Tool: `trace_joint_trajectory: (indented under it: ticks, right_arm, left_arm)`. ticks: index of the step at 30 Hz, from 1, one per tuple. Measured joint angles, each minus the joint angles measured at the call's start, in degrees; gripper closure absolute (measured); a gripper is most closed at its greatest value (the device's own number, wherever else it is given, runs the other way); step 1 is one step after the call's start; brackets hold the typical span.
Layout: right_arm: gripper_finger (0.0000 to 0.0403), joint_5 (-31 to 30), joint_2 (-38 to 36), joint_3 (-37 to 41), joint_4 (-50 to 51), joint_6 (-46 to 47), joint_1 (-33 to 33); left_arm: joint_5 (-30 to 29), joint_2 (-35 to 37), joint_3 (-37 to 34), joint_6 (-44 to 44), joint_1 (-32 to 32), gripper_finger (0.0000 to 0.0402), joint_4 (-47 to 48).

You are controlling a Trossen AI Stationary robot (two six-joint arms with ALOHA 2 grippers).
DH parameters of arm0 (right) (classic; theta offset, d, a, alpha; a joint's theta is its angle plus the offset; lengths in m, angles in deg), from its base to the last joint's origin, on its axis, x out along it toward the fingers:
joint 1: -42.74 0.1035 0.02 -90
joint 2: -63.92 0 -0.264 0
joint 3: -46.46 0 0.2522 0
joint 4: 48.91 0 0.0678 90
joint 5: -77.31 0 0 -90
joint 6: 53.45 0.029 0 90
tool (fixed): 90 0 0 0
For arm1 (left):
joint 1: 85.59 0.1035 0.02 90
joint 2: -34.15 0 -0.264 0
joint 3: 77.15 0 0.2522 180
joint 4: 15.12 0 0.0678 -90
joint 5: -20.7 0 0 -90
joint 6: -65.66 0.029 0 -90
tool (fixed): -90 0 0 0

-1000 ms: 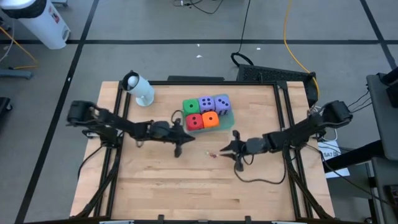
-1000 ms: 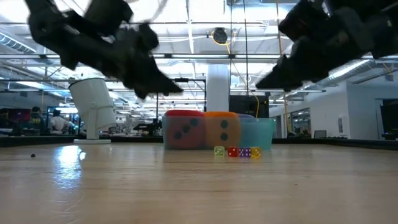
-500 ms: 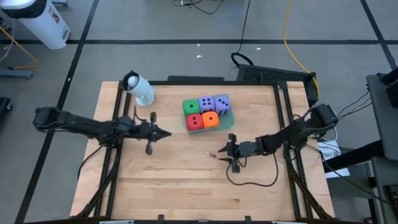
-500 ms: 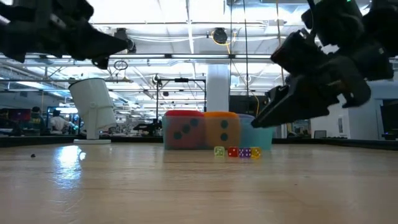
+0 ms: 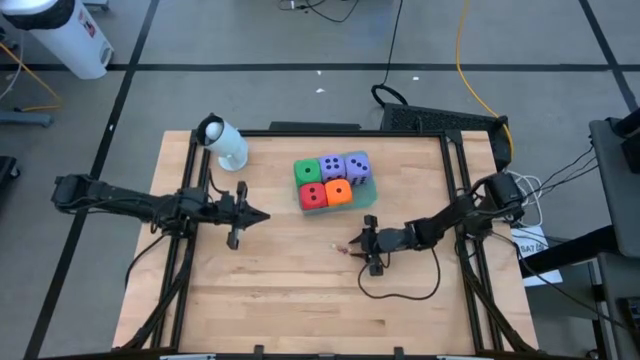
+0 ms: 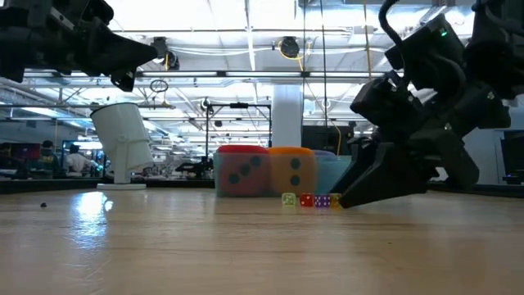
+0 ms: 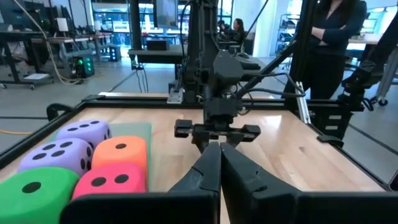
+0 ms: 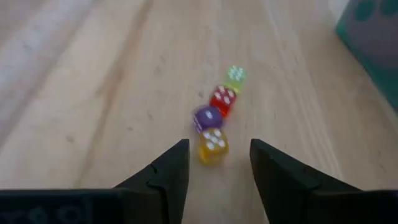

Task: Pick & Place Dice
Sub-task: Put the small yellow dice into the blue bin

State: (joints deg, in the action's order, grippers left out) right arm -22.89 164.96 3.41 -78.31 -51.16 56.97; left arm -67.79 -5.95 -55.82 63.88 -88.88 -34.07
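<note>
Dice come in two sizes on the pale wooden table. The big ones are five soft-looking foam cubes with dark pips, packed on a teal tray at about 12 o'clock from the table's middle. The green cube and two purple cubes make the far row. The red cube and orange cube sit touching in front of them. That block's long side runs 9 to 3 o'clock, all cubes flat and square to each other.

The left gripper is off at 9 o'clock, up above the wood, with its fingers pressed together on nothing.

The right gripper is down low near 4 o'clock, pointing toward 9. Its fingers are parted and gripping nothing.

Right in front of it is a row of four tiny see-through dice with pale pips, at roughly 6 o'clock from the tray. From the gripper outward they go yellow-orange die, purple die, red die, pale green die. They sit nearly touching in one line that runs straight away from the gripper. The yellow-orange one lies in the gap between the fingertips; can't tell if anything touches it.
</note>
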Motion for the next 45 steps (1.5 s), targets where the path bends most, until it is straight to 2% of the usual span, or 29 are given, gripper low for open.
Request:
trace_joint_trajectory:
  ticks: [8, 20, 31, 36, 45]
  right_arm:
    - [0.0251, 2.89, 4.90, -0.03, -5.84, -1.11, -0.79]
    - [0.0309, 3.16, 4.98, -0.12, -0.97, 3.06, -1.43]
    - [0.0354, 4.49, 4.99, -0.06, -0.85, 4.38, -2.05]
    - [0.0348, 4.84, 2.03, -0.05, 0.56, 3.53, -2.03]
    - [0.0354, 4.80, -10.50, 0.14, 10.28, 2.08, -1.74]
  left_arm:
    - [-0.01, 0.00, 0.00, -0.02, 0.00, 0.0396, 1.46]
    - [-0.01, 0.00, 0.00, 0.00, 0.00, 0.0396, 1.46]
    - [-0.01, 0.00, 0.00, -0.02, 0.00, 0.0396, 1.75]
    - [-0.01, 0.00, 0.00, -0.07, 0.00, 0.0396, 1.75]
    - [-0.01, 0.00, 0.00, 0.00, 0.00, 0.0396, 1.68]
